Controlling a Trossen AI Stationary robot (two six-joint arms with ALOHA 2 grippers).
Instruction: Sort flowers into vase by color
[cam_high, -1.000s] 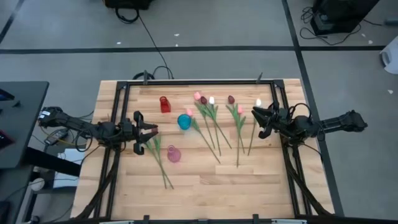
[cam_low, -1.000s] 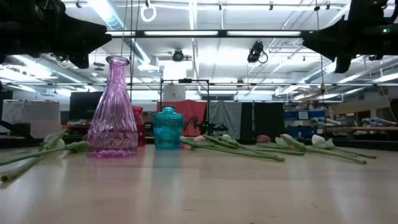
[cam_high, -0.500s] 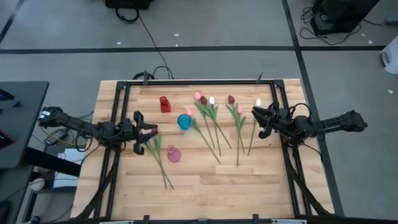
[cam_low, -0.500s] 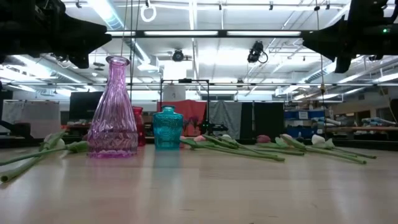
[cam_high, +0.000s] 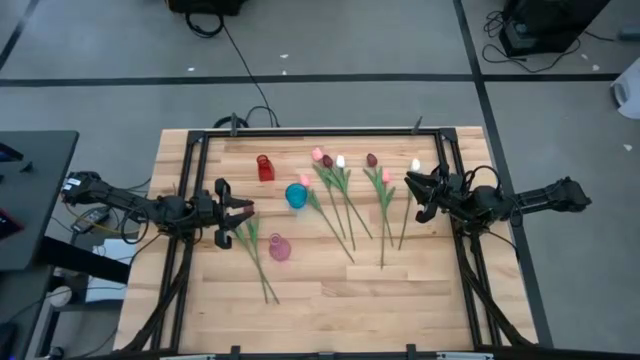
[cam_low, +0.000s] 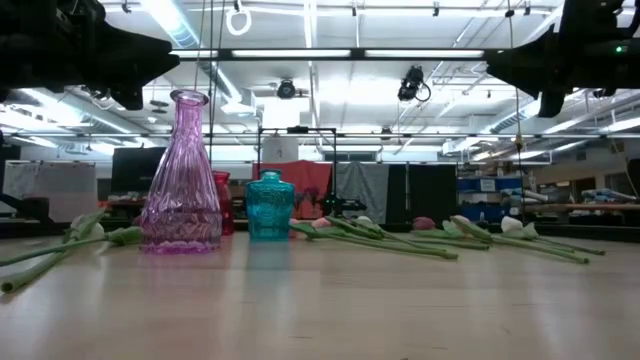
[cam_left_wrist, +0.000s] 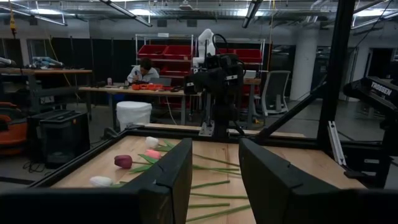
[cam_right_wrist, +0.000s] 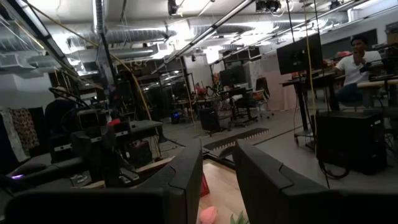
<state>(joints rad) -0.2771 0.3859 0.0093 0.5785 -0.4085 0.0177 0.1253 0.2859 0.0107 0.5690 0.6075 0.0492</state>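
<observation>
Several tulips (cam_high: 350, 205) lie flat on the table's middle with their pink, maroon and white heads toward the far edge; they also show in the low view as tulips (cam_low: 420, 240). More green stems (cam_high: 256, 258) lie near the pink vase (cam_high: 279, 248). A teal vase (cam_high: 297, 195) and a red vase (cam_high: 265, 167) stand upright farther back. My left gripper (cam_high: 240, 212) is open and hovers at the table's left, above those stems. My right gripper (cam_high: 415, 197) is open and hovers at the right, beside the rightmost white tulip (cam_high: 416, 165).
A black metal frame (cam_high: 320, 131) runs round the table's left, far and right sides. The low view shows the tall pink vase (cam_low: 183, 175) in front of the teal vase (cam_low: 269, 205). Bare wood (cam_high: 340, 295) lies along the near edge. A person sits at a bench (cam_left_wrist: 144, 73) far behind.
</observation>
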